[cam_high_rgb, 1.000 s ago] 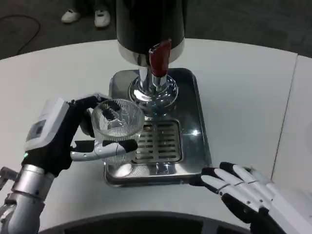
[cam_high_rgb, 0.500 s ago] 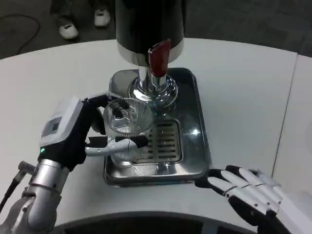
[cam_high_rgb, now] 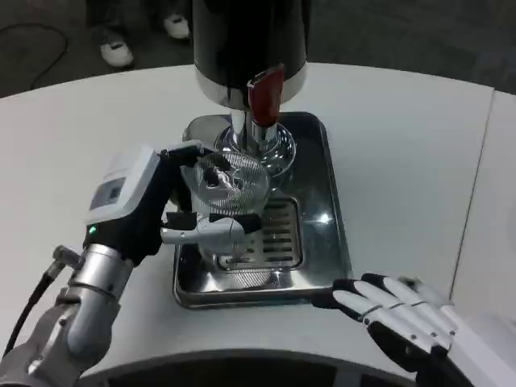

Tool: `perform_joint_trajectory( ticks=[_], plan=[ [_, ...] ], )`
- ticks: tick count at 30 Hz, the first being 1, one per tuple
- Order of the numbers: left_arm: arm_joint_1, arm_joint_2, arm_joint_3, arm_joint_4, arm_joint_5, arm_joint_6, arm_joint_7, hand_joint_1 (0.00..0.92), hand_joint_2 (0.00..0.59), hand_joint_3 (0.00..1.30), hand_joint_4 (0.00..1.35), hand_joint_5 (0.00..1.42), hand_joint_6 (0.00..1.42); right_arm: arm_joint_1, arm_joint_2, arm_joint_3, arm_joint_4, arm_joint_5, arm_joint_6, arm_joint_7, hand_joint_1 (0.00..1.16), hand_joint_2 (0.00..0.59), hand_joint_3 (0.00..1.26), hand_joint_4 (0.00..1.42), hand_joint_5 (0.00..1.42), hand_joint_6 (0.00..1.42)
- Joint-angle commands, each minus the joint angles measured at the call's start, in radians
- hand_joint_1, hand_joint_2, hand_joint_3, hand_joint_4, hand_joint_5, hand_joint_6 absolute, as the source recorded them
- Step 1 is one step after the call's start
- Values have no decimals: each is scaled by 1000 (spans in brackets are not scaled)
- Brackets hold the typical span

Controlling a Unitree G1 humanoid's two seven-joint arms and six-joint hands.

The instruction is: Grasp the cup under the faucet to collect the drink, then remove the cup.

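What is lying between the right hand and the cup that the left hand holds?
In the head view, the slotted grate and the front rim of the metal drip tray lie between the right hand and the cup.

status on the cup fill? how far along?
Done: the left robot hand holds the clear cup over the metal drip tray. In hand: the cup sits just left of and below the red tap lever, not squarely under the spout. Left: line it up, collect the drink, take the cup away. The right robot hand is held open above the table.
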Motion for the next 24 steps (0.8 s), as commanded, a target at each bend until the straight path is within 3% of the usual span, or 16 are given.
perform_joint_trajectory(
  ticks=[1, 10, 24],
  plan=[
    [-40, -10, -18, 38, -12, 22, -27, 550, 24, 694, 835, 969, 824, 0, 0, 3, -14, -14, 12, -2, 522, 448, 174, 103, 61, 18],
    [-62, -22, -50, 51, -26, 29, -54, 531, 26, 678, 815, 952, 762, -33, -11, 12, -14, -27, 47, 1, 522, 448, 174, 105, 61, 18],
    [-36, -2, -61, 36, -17, 23, -63, 500, 38, 669, 793, 925, 715, -45, -17, 27, -14, -38, 60, -2, 522, 448, 174, 108, 72, 31]
  ],
)
